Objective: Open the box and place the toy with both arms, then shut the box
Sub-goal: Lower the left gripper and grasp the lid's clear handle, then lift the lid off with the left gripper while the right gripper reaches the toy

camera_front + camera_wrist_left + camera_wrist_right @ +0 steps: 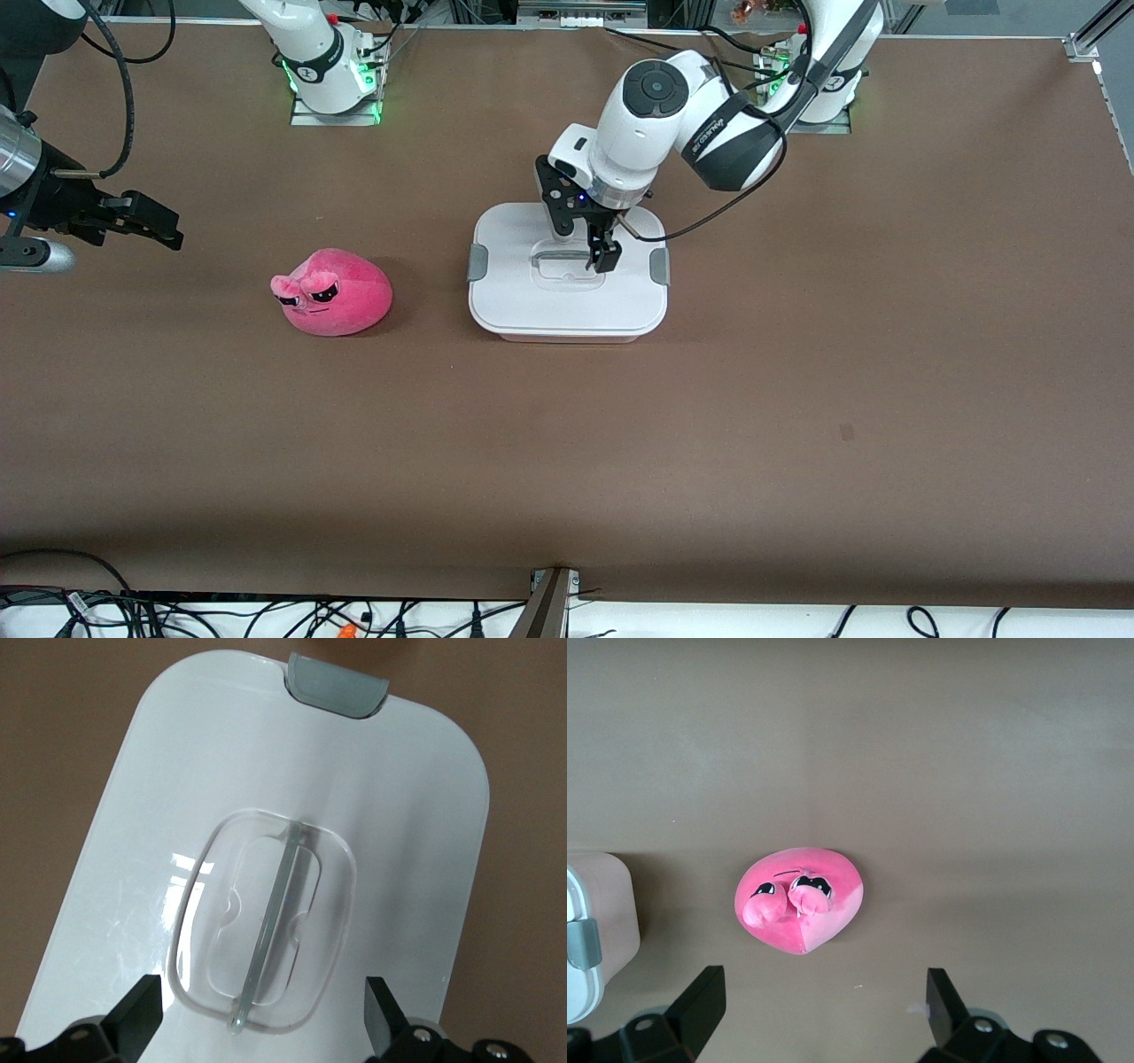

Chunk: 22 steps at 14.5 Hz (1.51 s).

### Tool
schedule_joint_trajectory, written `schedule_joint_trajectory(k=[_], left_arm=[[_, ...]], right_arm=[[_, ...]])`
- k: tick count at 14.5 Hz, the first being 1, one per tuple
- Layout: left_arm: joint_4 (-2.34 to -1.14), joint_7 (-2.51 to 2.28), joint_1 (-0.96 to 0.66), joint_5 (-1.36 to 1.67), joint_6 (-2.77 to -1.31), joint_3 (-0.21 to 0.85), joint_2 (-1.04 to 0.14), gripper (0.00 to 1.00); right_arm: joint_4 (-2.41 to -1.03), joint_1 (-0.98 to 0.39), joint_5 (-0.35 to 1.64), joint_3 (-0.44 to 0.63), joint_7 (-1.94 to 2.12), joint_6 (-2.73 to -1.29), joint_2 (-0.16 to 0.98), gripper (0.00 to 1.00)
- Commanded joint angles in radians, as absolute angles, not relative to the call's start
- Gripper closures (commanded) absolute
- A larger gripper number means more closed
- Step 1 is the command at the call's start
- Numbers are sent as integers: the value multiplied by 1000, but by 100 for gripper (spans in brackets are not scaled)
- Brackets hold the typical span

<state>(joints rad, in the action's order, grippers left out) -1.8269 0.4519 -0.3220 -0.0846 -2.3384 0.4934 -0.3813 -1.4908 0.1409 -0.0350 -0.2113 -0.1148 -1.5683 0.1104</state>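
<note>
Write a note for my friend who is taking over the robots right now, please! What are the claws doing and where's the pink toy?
Left gripper: open, down over the recessed handle in the middle of the box lid, not gripping it yet.
Right gripper: open, up in the air at the right arm's end of the table, holding nothing.
Toy: lying on the table beside the box, toward the right arm's end.
Done: nothing yet; the lid is on the box.
Left: lift the lid, put the toy in, close the box.
</note>
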Motion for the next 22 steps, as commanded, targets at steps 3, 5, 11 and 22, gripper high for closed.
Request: schedule_joint_trajectory(k=[3,5,11,22], left_arm=[[-1827,453,-331,-164,-2430,488,-426,31],[-1827,453,-328,-164,-2439,488,-433,48],[-1829,454,-330,-166,-2438,489,-422,100],[-1818,468,-319,-166,-2367,522,-367,100]], right_arm=[[-1493,146,-38,-215,-118,-1574,100,0],[-1493,146,-38,-215,-118,-1574,100,0],[-1493,146,-38,-215,-132,-1574,100,0],[-1577,83,-40,-218,-161,-1649,181,1]])
